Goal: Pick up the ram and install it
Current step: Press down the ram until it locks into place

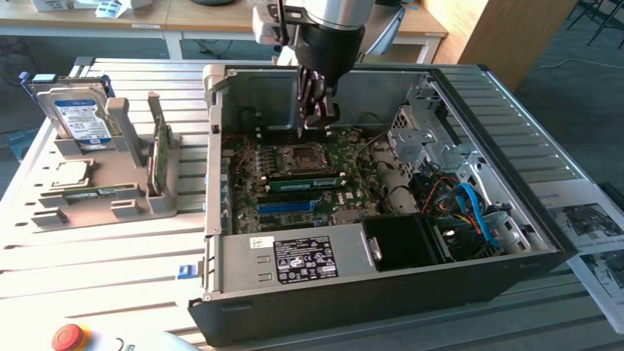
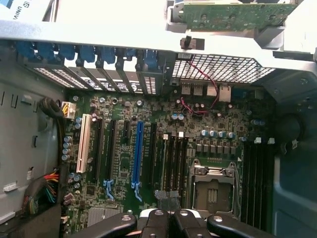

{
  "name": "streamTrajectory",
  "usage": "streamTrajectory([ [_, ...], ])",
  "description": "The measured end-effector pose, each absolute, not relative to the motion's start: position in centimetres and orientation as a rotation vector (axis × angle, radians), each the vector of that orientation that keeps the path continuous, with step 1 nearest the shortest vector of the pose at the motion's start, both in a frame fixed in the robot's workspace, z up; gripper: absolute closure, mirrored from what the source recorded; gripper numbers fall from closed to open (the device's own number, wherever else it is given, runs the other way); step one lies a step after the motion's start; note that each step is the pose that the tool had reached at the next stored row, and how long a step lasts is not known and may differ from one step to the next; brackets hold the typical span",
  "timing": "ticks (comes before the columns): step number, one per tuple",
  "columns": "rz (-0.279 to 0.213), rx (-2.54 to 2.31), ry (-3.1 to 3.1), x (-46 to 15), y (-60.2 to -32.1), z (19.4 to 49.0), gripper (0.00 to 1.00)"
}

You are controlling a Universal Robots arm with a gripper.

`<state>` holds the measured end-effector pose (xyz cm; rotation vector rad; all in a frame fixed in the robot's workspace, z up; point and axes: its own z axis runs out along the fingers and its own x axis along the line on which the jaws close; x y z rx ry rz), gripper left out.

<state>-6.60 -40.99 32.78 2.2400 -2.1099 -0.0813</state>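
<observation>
Gripper (image 1: 320, 117): over the open computer case (image 1: 390, 289) — fingers pressed together, holding nothing.
Ram (image 1: 156, 150): upright in the holder (image 1: 117, 201).
Risk: fingers could strike the motherboard (image 2: 163, 148).

Only "UNIV" reads, on a white sheet (image 2: 22, 10) beside the case.

Looking down into the open computer case (image 2: 29, 148) at the motherboard (image 2: 198, 124).

My gripper (image 2: 168, 220) hangs over the board's near edge, its dark fingers (image 2: 153, 220) drawn close together. Past them lie the long blue slot (image 2: 136, 153), a white slot (image 2: 83, 144), the bare CPU socket (image 2: 214, 184) and black slots. Beyond the case wall, a green ram (image 2: 233, 15) stands in a grey holder (image 2: 173, 17).
</observation>
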Motion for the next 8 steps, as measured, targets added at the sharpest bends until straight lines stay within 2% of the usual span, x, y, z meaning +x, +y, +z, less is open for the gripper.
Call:
streamTrajectory([
  [8, -0.045, 2.27, -2.111, -6.98, -40.99, 32.77, 0.9],
])
